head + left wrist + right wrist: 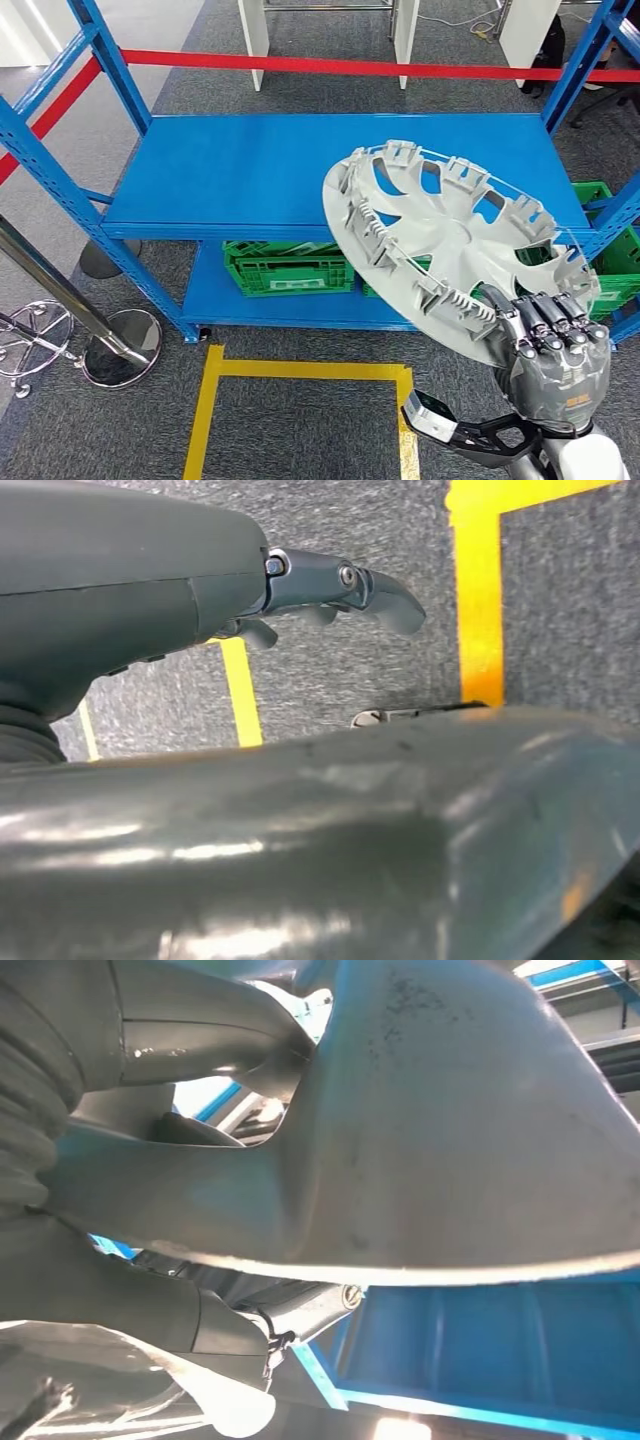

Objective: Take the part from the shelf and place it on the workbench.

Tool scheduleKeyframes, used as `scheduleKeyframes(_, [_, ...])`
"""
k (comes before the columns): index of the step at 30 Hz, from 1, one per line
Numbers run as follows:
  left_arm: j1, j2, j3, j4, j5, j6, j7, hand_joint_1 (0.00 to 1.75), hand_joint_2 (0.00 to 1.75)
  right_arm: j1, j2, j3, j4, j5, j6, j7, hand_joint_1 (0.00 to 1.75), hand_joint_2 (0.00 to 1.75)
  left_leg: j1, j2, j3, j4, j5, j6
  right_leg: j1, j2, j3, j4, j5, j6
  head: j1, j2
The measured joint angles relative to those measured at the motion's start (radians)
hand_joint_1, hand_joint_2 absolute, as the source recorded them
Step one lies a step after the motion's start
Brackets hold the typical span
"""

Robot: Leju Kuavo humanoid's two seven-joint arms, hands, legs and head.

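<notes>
Your right robot hand (555,345) holds the part (453,240).
You see its pale grey ribbed inner side, spoke openings, tilted above the blue shelf (249,170); left robot hand (332,585) holds nothing, fingers extended.

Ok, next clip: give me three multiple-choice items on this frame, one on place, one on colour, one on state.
1. Where is the wheel cover?
A. flat on the top shelf
B. held up in front of the shelf
C. on the floor

2. What colour are the crates on the lower shelf?
A. green
B. red
C. yellow

3. What is the right robot hand doing?
A. hanging open
B. resting on the shelf
C. gripping the wheel cover's rim

Key: B, it is tilted above the blue shelf; A, green plastic; C, fingers wrap its edge.
</notes>
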Motion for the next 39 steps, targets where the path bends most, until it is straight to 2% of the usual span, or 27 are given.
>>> scheduleKeyframes(2, [-0.004,0.002,-0.007,-0.001,-0.008,0.006,0.003,0.00,0.00,0.005,-0.002,0.000,-0.008,0.000,0.000,-0.003,1.75,1.75,-0.004,-0.001,0.090,-0.145,0.016,0.016,0.003,0.000,-0.016,0.003,0.014,0.007,0.000,0.000])
scheduleKeyframes(3, [-0.006,0.003,-0.012,-0.001,-0.013,0.010,0.004,0.00,0.00,0.007,-0.002,0.000,-0.012,0.000,0.000,-0.005,1.75,1.75,-0.007,-0.001,0.113,-0.189,0.013,0.021,0.003,-0.001,-0.021,0.003,0.023,0.013,0.000,0.000])
scheduleKeyframes(6, [-0.010,0.006,-0.026,-0.005,-0.026,0.023,0.008,0.00,0.00,0.012,-0.008,0.000,-0.022,0.000,0.000,-0.009,1.75,1.75,-0.010,0.002,0.106,-0.221,0.028,0.028,-0.001,-0.001,-0.034,-0.003,0.042,0.033,0.000,0.000])
scheduleKeyframes(8, [-0.012,0.009,-0.034,-0.009,-0.031,0.028,0.010,0.00,0.00,0.016,-0.015,0.000,-0.026,0.000,0.000,-0.010,1.75,1.75,-0.006,0.007,0.087,-0.232,0.056,0.039,0.000,0.003,-0.057,0.035,-0.011,0.041,0.002,0.000])
scheduleKeyframes(10, [-0.016,0.012,-0.042,-0.014,-0.034,0.031,0.011,0.00,0.00,0.019,-0.020,0.000,-0.026,0.000,0.000,-0.009,1.75,1.75,-0.006,0.010,0.058,-0.229,0.078,0.048,-0.001,0.006,-0.092,0.149,-0.108,0.044,0.008,0.000])
scheduleKeyframes(11, [-0.018,0.014,-0.046,-0.016,-0.036,0.033,0.011,0.00,0.00,0.022,-0.021,0.000,-0.026,0.000,0.000,-0.007,1.75,1.75,-0.007,0.010,0.042,-0.224,0.087,0.048,-0.001,0.006,-0.103,0.212,-0.140,0.046,0.010,0.000])
scheduleKeyframes(12, [-0.019,0.015,-0.048,-0.018,-0.037,0.034,0.011,0.00,0.00,0.025,-0.023,0.000,-0.026,0.000,0.000,-0.004,1.75,1.75,-0.009,0.010,0.024,-0.218,0.096,0.048,-0.001,0.006,-0.105,0.256,-0.151,0.048,0.012,0.000])
scheduleKeyframes(13, [-0.020,0.016,-0.050,-0.020,-0.039,0.036,0.012,0.00,0.00,0.027,-0.025,0.000,-0.026,0.000,0.000,0.000,1.75,1.75,-0.010,0.011,0.007,-0.211,0.104,0.047,-0.001,0.006,-0.092,0.269,-0.141,0.049,0.012,0.000])
scheduleKeyframes(15, [-0.021,0.018,-0.054,-0.023,-0.042,0.039,0.012,0.00,0.00,0.030,-0.029,0.000,-0.026,0.000,0.000,0.008,1.75,1.75,-0.010,0.010,-0.026,-0.196,0.119,0.043,-0.001,0.006,-0.014,0.187,-0.088,0.047,0.012,0.000])
scheduleKeyframes(17, [-0.021,0.020,-0.057,-0.027,-0.045,0.040,0.013,0.00,0.00,0.030,-0.030,0.000,-0.027,0.000,0.000,0.013,1.75,1.75,-0.012,0.009,-0.052,-0.180,0.133,0.035,0.000,0.006,0.086,0.046,-0.077,0.042,0.011,0.000])
scheduleKeyframes(18, [-0.021,0.022,-0.060,-0.028,-0.046,0.040,0.014,0.00,0.00,0.031,-0.030,0.000,-0.028,-0.001,0.000,0.015,1.75,1.75,-0.013,0.009,-0.060,-0.175,0.142,0.030,0.002,0.006,0.111,0.000,-0.084,0.038,0.011,0.000])
scheduleKeyframes(19, [-0.021,0.024,-0.063,-0.029,-0.047,0.040,0.015,0.00,0.00,0.032,-0.030,0.000,-0.029,-0.001,0.000,0.016,1.75,1.75,-0.013,0.009,-0.065,-0.174,0.151,0.025,0.004,0.007,0.119,-0.022,-0.091,0.032,0.011,0.000])
scheduleKeyframes(21, [-0.020,0.029,-0.069,-0.030,-0.047,0.040,0.018,0.00,0.00,0.036,-0.030,0.000,-0.029,0.000,0.000,0.017,1.75,1.75,-0.012,0.008,-0.072,-0.174,0.164,0.015,0.004,0.005,0.099,-0.024,-0.078,0.019,0.013,0.000])
scheduleKeyframes(22, [-0.020,0.030,-0.071,-0.031,-0.049,0.040,0.021,0.00,0.00,0.037,-0.030,0.000,-0.030,0.000,0.000,0.016,1.75,1.75,-0.011,0.007,-0.078,-0.165,0.147,0.009,0.003,0.004,0.089,-0.024,-0.068,0.010,0.012,0.000])
scheduleKeyframes(23, [-0.019,0.032,-0.072,-0.032,-0.051,0.040,0.025,0.00,0.00,0.039,-0.030,0.000,-0.031,0.000,0.000,0.014,1.75,1.75,-0.009,0.006,-0.086,-0.141,0.110,0.002,0.000,0.001,0.078,-0.025,-0.056,0.002,0.010,0.000])
scheduleKeyframes(25, [-0.017,0.031,-0.077,-0.035,-0.057,0.039,0.033,0.00,0.00,0.047,-0.030,-0.001,-0.038,0.000,0.000,0.010,1.75,1.75,-0.003,0.006,-0.105,-0.035,-0.003,-0.009,-0.001,-0.001,0.054,-0.024,-0.031,-0.006,0.005,0.000])
scheduleKeyframes(26, [-0.017,0.031,-0.079,-0.036,-0.061,0.038,0.036,0.00,0.00,0.054,-0.030,-0.002,-0.043,0.000,0.000,0.007,1.75,1.75,-0.001,0.006,-0.111,0.030,-0.045,-0.013,-0.001,-0.001,0.041,-0.022,-0.018,-0.006,0.004,0.000])
scheduleKeyframes(27, [-0.017,0.031,-0.083,-0.037,-0.064,0.037,0.039,0.00,0.00,0.061,-0.030,-0.004,-0.048,0.000,0.000,0.004,1.75,1.75,0.002,0.006,-0.109,0.080,-0.063,-0.016,-0.001,-0.001,0.026,-0.019,-0.006,-0.006,0.004,0.000])
scheduleKeyframes(28, [-0.017,0.031,-0.087,-0.038,-0.067,0.036,0.042,0.00,0.00,0.069,-0.030,-0.006,-0.054,0.000,0.000,0.001,1.75,1.75,0.004,0.006,-0.095,0.102,-0.057,-0.017,-0.001,-0.001,0.008,-0.015,0.005,-0.004,0.004,0.000])
scheduleKeyframes(29, [-0.017,0.031,-0.091,-0.039,-0.070,0.035,0.044,0.00,0.00,0.077,-0.030,-0.009,-0.059,0.000,0.000,-0.003,1.75,1.75,0.005,0.005,-0.066,0.087,-0.035,-0.017,-0.001,-0.002,-0.010,-0.010,0.014,-0.003,0.004,0.000])
scheduleKeyframes(31, [-0.019,0.032,-0.096,-0.041,-0.074,0.035,0.047,0.00,0.00,0.093,-0.029,-0.015,-0.071,0.000,0.000,-0.009,1.75,1.75,0.007,0.004,0.031,-0.036,0.005,-0.012,0.000,-0.001,-0.039,-0.002,0.031,0.003,0.003,0.000])
scheduleKeyframes(33, [-0.022,0.032,-0.100,-0.041,-0.079,0.035,0.050,0.00,0.00,0.110,-0.029,-0.025,-0.086,-0.001,0.000,-0.020,1.75,1.75,0.003,0.002,0.120,-0.176,0.000,-0.004,0.001,-0.002,-0.055,0.000,0.049,0.015,0.004,0.000])
scheduleKeyframes(34, [-0.023,0.032,-0.103,-0.042,-0.082,0.035,0.051,0.00,0.00,0.119,-0.028,-0.032,-0.094,-0.001,0.000,-0.026,1.75,1.75,0.000,0.000,0.140,-0.214,-0.006,0.000,0.000,-0.003,-0.058,-0.003,0.060,0.022,0.004,0.000])
scheduleKeyframes(36, [-0.022,0.032,-0.111,-0.042,-0.087,0.036,0.054,0.00,0.00,0.139,-0.027,-0.048,-0.112,0.000,0.000,-0.037,1.75,1.75,-0.002,0.000,0.135,-0.229,0.008,0.011,-0.003,-0.004,-0.061,-0.012,0.077,0.036,0.004,0.000])
scheduleKeyframes(37, [-0.022,0.031,-0.115,-0.042,-0.090,0.038,0.055,0.00,0.00,0.150,-0.025,-0.056,-0.120,-0.001,0.000,-0.041,1.75,1.75,-0.002,0.002,0.127,-0.232,0.020,0.019,-0.005,-0.002,-0.067,-0.009,0.068,0.042,0.003,0.000])
scheduleKeyframes(38, [-0.022,0.030,-0.119,-0.043,-0.092,0.040,0.056,0.00,0.00,0.161,-0.025,-0.064,-0.128,-0.001,0.000,-0.044,1.75,1.75,0.000,0.004,0.116,-0.236,0.031,0.028,-0.005,0.000,-0.077,0.009,0.040,0.046,0.006,0.000])
scheduleKeyframes(39, [-0.023,0.029,-0.122,-0.044,-0.094,0.041,0.056,0.00,0.00,0.170,-0.024,-0.072,-0.134,-0.001,0.000,-0.047,1.75,1.75,0.001,0.006,0.103,-0.237,0.042,0.036,-0.005,0.002,-0.090,0.049,-0.007,0.049,0.009,0.000])
